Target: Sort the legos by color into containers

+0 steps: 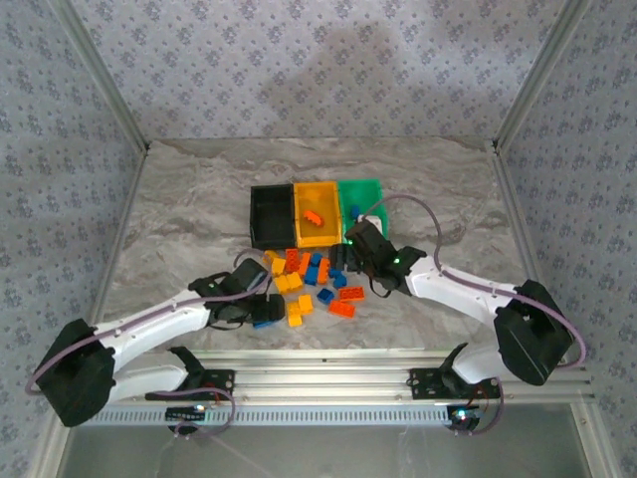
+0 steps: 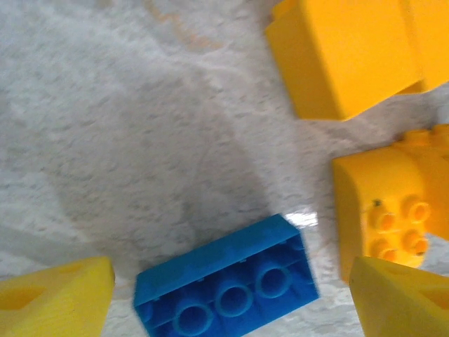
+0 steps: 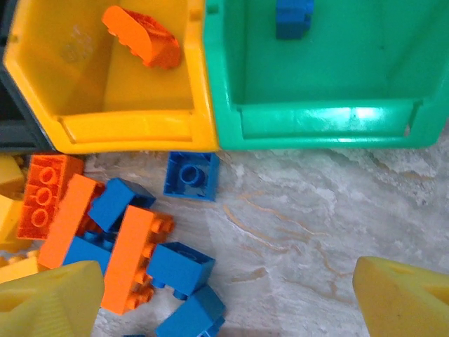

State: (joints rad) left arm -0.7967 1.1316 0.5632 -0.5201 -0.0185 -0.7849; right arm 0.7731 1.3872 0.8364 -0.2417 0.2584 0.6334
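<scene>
The bricks (image 1: pixel 311 279) lie in a loose heap on the marbled table (image 1: pixel 179 219), just short of three joined bins, and only the left gripper is down among them.

The left gripper (image 2: pixel 228 298) stands wide. A blue brick (image 2: pixel 224 288) lies crosswise between its yellow fingers (image 2: pixel 52 298), with a narrow strip of table showing at each end, so nothing is pinched. Just ahead of one fingertip sits a yellow brick (image 2: pixel 382 210) with its studs turned toward the camera. A bigger yellow block (image 2: pixel 344 56) lies farther ahead on that same side. The rest of the ground in front of this gripper is bare table.

The right gripper (image 3: pixel 228 298) is spread wide too and holds nothing. Mostly table shows between its fingers, with a loose blue piece (image 3: pixel 193 316) lying close to one of them. Beyond that finger is a jumble of orange and blue, among them a long orange brick (image 3: pixel 133 256) and a studded orange plate (image 3: pixel 42 193).

Straight ahead of this gripper a small square blue brick (image 3: pixel 191 175) rests just in front of the seam where the yellow bin (image 3: pixel 133 130) meets the green bin (image 3: pixel 323 119). An orange brick (image 3: pixel 144 35) lies inside the yellow bin, and a single blue block (image 3: pixel 295 17) sits about midway along the green one. The black bin (image 1: pixel 271 214) closes the row on the yellow bin's other side.
</scene>
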